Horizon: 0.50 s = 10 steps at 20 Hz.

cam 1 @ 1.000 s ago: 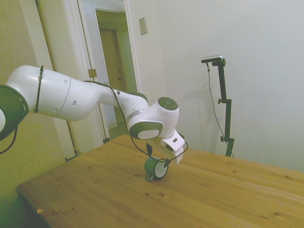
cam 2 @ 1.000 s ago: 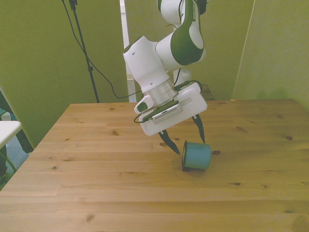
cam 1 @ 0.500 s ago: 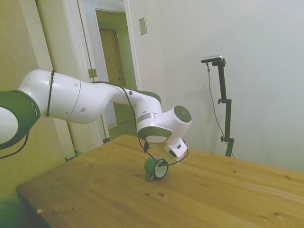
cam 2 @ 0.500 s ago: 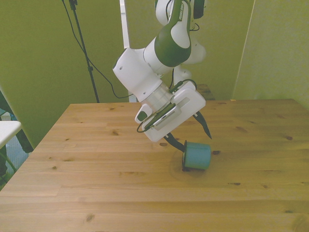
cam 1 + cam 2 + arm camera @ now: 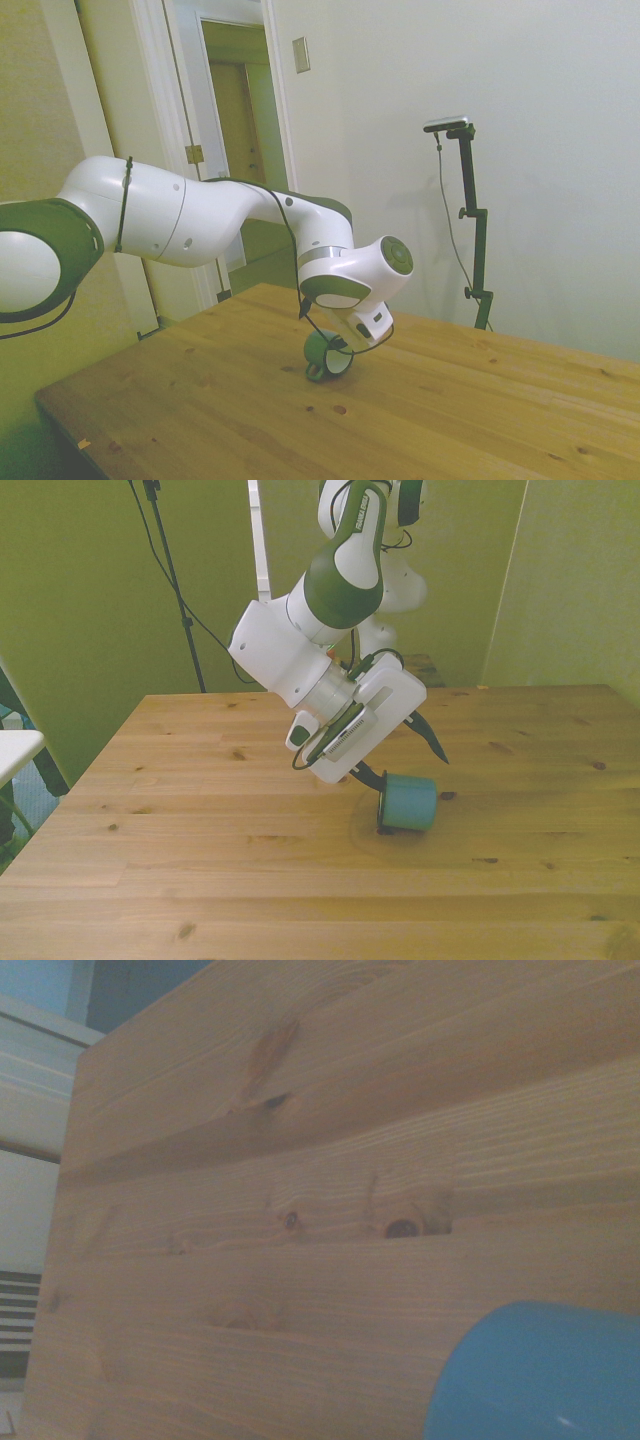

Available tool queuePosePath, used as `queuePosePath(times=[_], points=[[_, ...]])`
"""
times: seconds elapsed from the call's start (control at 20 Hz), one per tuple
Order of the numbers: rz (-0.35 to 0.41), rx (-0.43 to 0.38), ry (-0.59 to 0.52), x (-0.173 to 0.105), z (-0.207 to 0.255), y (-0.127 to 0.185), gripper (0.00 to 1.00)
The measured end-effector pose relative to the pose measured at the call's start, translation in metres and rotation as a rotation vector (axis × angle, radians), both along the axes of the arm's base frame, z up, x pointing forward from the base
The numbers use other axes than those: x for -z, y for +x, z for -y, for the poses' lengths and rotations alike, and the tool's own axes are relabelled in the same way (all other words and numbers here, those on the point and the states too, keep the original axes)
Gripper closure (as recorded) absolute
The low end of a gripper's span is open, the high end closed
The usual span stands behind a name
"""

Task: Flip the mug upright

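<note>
While the mug (image 5: pixel 408 803) lies sideways, spread fingers (image 5: pixel 431 744) straddle it.

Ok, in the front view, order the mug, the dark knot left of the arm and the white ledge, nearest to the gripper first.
1. The mug, just below the gripper.
2. The dark knot, on the table toward the front view's left.
3. The white ledge, at the picture's left edge, beside the table.

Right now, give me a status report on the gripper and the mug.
Gripper open, tilted, fingers straddling the mug's upper side. Mug on its side on the table, not yet gripped. Nothing in the way.
</note>
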State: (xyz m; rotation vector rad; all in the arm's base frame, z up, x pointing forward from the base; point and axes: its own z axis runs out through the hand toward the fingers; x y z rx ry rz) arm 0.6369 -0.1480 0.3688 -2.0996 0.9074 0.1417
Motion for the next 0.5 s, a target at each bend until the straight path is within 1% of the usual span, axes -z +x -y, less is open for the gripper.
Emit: queuePosePath(times=[0.3, 0.35, 0.5], points=[[0.000, -0.008, 0.030, 0.0009, -0.0079, 0.0015, 0.00], [0.002, -0.008, 0.033, 0.0007, -0.0084, 0.0017, 1.00], [0.006, -0.004, 0.046, 0.0015, -0.0092, 0.0025, 1.00]])
